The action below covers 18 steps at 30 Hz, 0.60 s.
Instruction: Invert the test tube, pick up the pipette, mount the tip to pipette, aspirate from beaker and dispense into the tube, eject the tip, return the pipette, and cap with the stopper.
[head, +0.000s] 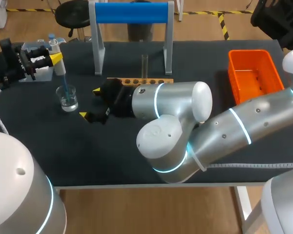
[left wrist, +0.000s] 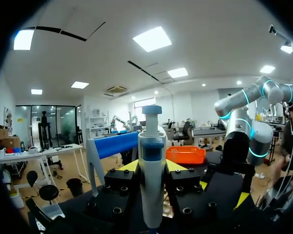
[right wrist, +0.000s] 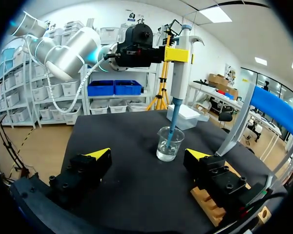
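Pipette hangs upright in the left gripper, whose yellow-tipped fingers are clamped on its white body from both sides. The left wrist view shows the barrel squeezed between the two black finger blocks. A blue tip is mounted on its lower end and reaches down into the glass beaker, which stands on the dark mat at about nine o'clock on the table. From the right wrist, the tip's end is seen inside the beaker, which holds clear liquid.

The right gripper lies low at three o'clock from the beaker, fingers wide apart with nothing between them. In its own view the beaker stands ahead of the gap.

A wooden rack sits at one o'clock from that gripper, with a clear test tube upright in it. A white box rests at eleven o'clock from the beaker. An orange bin lies at two o'clock on the table.
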Each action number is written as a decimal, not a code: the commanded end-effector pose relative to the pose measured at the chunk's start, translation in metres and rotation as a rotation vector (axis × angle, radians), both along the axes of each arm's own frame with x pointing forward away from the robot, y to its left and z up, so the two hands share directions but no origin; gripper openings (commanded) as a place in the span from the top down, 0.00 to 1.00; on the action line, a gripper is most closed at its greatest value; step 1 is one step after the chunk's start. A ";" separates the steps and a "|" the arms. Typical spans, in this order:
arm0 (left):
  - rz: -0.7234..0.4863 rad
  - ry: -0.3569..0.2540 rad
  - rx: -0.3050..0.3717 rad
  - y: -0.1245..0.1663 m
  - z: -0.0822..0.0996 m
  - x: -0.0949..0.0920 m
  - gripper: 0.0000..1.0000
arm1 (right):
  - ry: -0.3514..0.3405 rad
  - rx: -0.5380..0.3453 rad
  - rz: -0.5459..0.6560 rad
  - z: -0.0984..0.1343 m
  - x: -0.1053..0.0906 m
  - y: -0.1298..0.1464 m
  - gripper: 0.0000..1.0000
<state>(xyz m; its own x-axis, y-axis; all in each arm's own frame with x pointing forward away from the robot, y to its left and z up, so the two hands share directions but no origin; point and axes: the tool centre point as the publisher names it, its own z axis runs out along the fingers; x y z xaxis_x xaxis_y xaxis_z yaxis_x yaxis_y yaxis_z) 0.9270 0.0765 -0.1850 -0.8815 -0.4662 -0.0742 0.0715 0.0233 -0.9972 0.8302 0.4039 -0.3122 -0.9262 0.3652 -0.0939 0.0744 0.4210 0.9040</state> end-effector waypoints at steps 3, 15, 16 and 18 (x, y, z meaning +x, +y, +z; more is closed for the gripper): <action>0.005 -0.001 -0.002 -0.001 -0.002 0.000 1.00 | 0.000 -0.002 0.000 0.000 0.000 0.000 0.00; 0.009 -0.001 -0.002 -0.001 -0.003 -0.001 1.00 | 0.000 -0.002 0.000 0.000 0.000 0.000 0.00; 0.009 0.000 -0.002 -0.001 -0.004 -0.001 1.00 | 0.000 -0.002 0.000 0.000 0.000 0.000 0.00; 0.009 0.001 -0.003 -0.001 -0.005 -0.001 1.00 | 0.000 -0.002 0.000 0.000 0.000 0.000 0.00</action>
<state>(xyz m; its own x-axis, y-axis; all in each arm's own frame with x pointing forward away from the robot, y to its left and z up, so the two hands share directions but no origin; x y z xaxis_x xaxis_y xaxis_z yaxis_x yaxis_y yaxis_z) 0.9266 0.0769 -0.1887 -0.8795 -0.4707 -0.0701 0.0685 0.0206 -0.9974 0.8301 0.4041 -0.3124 -0.9260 0.3656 -0.0942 0.0743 0.4209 0.9040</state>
